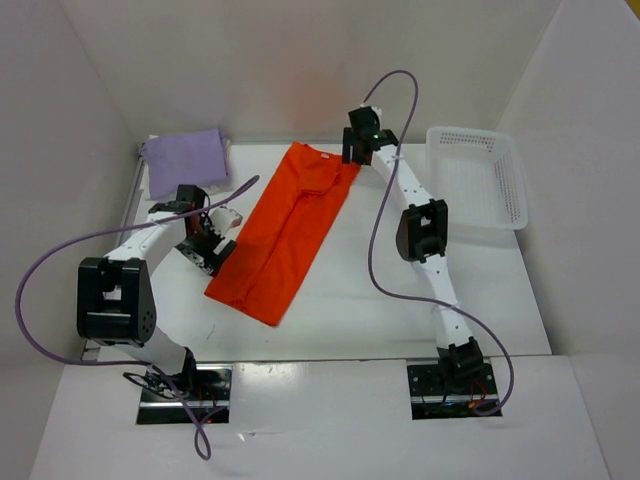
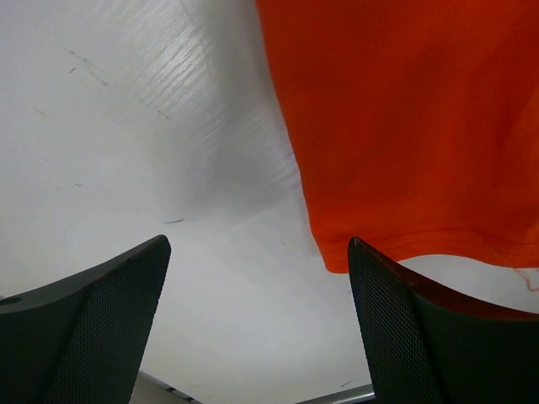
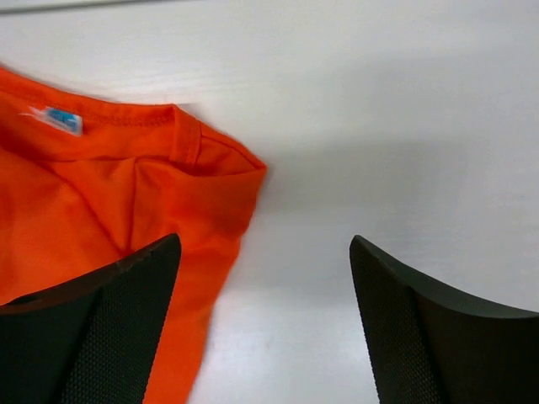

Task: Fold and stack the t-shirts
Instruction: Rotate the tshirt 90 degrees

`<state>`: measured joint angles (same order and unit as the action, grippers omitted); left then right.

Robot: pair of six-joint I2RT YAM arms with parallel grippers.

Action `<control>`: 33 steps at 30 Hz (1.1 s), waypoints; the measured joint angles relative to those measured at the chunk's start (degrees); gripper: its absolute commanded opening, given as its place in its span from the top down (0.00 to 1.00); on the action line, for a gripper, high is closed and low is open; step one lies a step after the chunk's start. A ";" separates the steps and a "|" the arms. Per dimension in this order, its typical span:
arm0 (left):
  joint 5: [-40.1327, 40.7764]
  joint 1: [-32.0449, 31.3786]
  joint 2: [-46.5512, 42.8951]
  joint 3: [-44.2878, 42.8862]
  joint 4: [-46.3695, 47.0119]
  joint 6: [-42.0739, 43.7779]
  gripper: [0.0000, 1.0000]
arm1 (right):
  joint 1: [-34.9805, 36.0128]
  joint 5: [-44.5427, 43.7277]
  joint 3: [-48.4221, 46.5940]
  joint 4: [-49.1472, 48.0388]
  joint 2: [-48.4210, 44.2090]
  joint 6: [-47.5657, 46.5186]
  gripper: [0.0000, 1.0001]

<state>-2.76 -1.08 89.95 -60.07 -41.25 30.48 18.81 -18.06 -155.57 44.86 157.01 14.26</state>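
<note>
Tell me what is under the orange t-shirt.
The orange t-shirt lies flat on the white table, which shows around its edges. Whatever else is beneath the cloth is covered.

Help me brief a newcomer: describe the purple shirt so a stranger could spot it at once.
Look at the white table, then at its far left corner. There lies the lavender t-shirt, folded into a small pad. The orange t-shirt beside it is bright and lies long across the middle.
</note>
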 measured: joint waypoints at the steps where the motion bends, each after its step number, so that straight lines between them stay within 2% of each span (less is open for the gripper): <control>1: -0.39 -0.17 0.11 0.07 0.02 -0.63 0.09 | -0.11 -0.11 0.87 0.70 -2.05 0.00 0.13; 7: -3.43 -3.72 0.09 3.87 0.96 -0.72 0.14 | -0.33 0.15 10.40 1.81 -21.70 0.44 0.13; 11: -3.91 -7.34 -0.04 8.81 2.91 0.81 0.26 | 0.59 -1.38 24.37 -1.20 -38.56 0.59 0.11; 12: -4.07 -8.17 -0.04 9.75 3.19 1.18 0.35 | 1.03 -2.14 29.31 -2.62 -42.64 0.55 0.11; 13: -3.87 -8.94 -0.07 10.23 3.41 1.68 0.39 | 1.70 -2.82 33.97 -3.58 -46.36 0.52 0.11; 15: -4.24 -10.16 -0.37 10.58 3.87 2.45 0.50 | 3.08 -4.15 41.90 -4.52 -52.06 0.52 0.11; 17: -4.61 -10.95 -0.42 10.71 3.89 2.67 0.55 | 3.98 -4.66 47.41 -4.85 -55.12 1.16 0.11; 23: -6.88 -13.42 -0.74 10.86 3.52 4.04 0.52 | 7.50 -4.66 62.29 -5.05 -59.71 4.92 0.11; 28: -10.56 -23.61 -2.58 11.02 2.71 4.02 0.41 | 15.10 -1.84 74.51 -5.07 -63.36 10.54 0.12; 31: -12.22 -30.16 -4.17 10.99 2.19 3.56 0.31 | 18.40 2.29 82.44 -5.27 -68.30 15.19 0.12; 33: -12.90 -32.94 -4.98 10.88 1.64 3.45 0.29 | 20.35 3.63 86.79 -5.18 -72.30 18.47 0.14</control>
<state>-15.66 -34.02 84.97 -49.19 -39.62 33.93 39.16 -14.44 -68.77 39.68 84.71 32.73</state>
